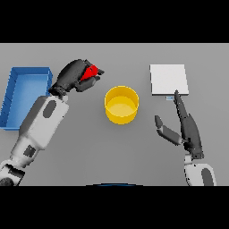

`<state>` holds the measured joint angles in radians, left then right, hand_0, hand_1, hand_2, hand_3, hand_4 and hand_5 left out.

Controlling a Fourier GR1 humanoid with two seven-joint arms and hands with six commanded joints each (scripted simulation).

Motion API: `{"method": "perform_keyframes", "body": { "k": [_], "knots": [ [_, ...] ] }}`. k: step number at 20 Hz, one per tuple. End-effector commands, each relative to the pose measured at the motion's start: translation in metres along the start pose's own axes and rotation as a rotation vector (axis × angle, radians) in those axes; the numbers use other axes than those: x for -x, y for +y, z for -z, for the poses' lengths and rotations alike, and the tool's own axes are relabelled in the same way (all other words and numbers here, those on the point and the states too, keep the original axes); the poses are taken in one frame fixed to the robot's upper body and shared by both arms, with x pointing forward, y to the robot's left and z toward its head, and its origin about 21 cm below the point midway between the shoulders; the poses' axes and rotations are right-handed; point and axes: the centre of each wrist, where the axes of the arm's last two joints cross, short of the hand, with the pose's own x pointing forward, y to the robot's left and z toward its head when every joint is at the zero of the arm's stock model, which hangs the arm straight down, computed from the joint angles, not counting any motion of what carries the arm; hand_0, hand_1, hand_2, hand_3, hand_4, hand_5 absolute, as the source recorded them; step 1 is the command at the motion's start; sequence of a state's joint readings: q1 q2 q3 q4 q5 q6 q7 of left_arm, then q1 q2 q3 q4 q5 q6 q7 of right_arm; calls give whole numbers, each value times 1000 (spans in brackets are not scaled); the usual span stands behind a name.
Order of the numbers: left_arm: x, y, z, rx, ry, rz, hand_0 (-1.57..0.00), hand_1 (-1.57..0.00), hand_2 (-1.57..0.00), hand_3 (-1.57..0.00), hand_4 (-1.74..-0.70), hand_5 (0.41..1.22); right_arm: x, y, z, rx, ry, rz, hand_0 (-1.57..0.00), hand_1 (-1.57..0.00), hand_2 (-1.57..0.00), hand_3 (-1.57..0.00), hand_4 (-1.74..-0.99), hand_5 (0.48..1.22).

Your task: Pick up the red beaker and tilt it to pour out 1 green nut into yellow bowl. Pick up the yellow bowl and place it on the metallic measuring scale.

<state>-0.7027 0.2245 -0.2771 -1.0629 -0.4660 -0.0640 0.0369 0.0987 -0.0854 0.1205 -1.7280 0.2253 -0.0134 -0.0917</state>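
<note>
My left hand was curled round the red beaker, left of the yellow bowl. My right hand lay open, fingers straight, just below the scale.

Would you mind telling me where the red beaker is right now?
In the head view, the red beaker is on the left, gripped in the left hand, up and left of the yellow bowl and right of the blue bin.

Evenly and softly lit across the grey surface; no glare, barely any shadows, soft shading inside the yellow bowl at centre.
</note>
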Motion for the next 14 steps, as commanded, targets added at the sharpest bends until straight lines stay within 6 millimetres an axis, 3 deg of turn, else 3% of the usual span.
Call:
{"method": "perform_keyframes", "body": {
  "k": [1, 7, 8, 11, 14],
  "knots": [
    [-6, 0, 3, 22, 0, 53, -1570, -1570, -1570, -1569, -1740, 1139, 0, 1, 1, -3, 7, -1, 1, 1, 1, 1, -1178, 667],
    [-32, -11, 17, 177, -8, 483, -1571, -1571, -1571, -1571, -1741, 1197, 1, 3, 0, 5, 11, 25, 1, 1, 1, 1, -1187, 676],
    [-37, -9, 21, 208, -5, 549, -1571, -1571, -1571, -1571, -1689, 1202, 1, 5, -2, 5, 18, 30, 1, 1, 1, 1, -1191, 675],
    [-50, -7, 30, 272, -43, 732, -1571, -1571, -1571, -1383, -1710, 1211, 1, 5, -3, 4, 26, 55, 1, 1, 1, 1, -1195, 671],
    [-64, -7, 39, 350, -66, 888, -1571, -1571, -1571, -1332, -1718, 1216, 3, 7, -5, 10, 44, 93, 1, 1, 1, 1, -1202, 651]
  ]
}}
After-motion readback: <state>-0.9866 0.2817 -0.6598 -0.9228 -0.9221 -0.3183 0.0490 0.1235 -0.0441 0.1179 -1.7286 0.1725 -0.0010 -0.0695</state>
